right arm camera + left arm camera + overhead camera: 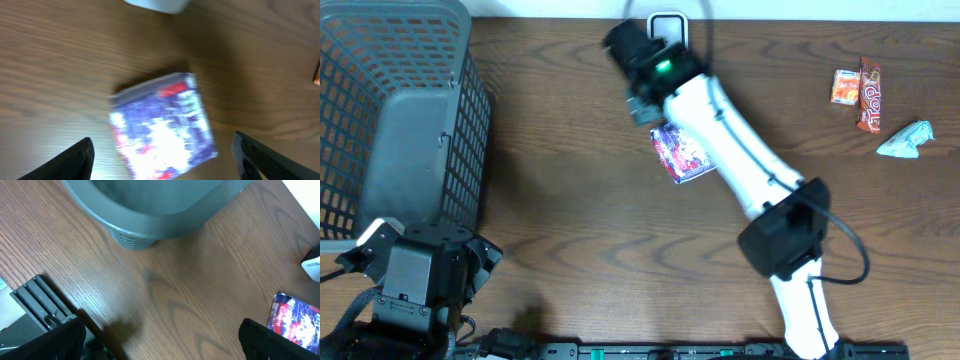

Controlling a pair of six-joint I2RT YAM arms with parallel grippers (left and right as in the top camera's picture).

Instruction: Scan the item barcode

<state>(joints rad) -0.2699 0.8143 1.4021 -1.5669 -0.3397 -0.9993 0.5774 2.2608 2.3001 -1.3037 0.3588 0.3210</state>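
Right gripper (162, 140) hung farther from the lens, jaws spread, gripping nothing. Wooden table (570, 230) lay beneath both grippers. Grey basket (470, 110) sat just ahead of left gripper (160, 325), jaws likewise spread wide. Blue-red packet (160, 125) lay flat directly under right gripper, between its jaws.

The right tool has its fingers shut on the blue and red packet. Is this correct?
No. The right tool is open: the right wrist view shows the blue and red packet lying free on the table, touching neither finger.
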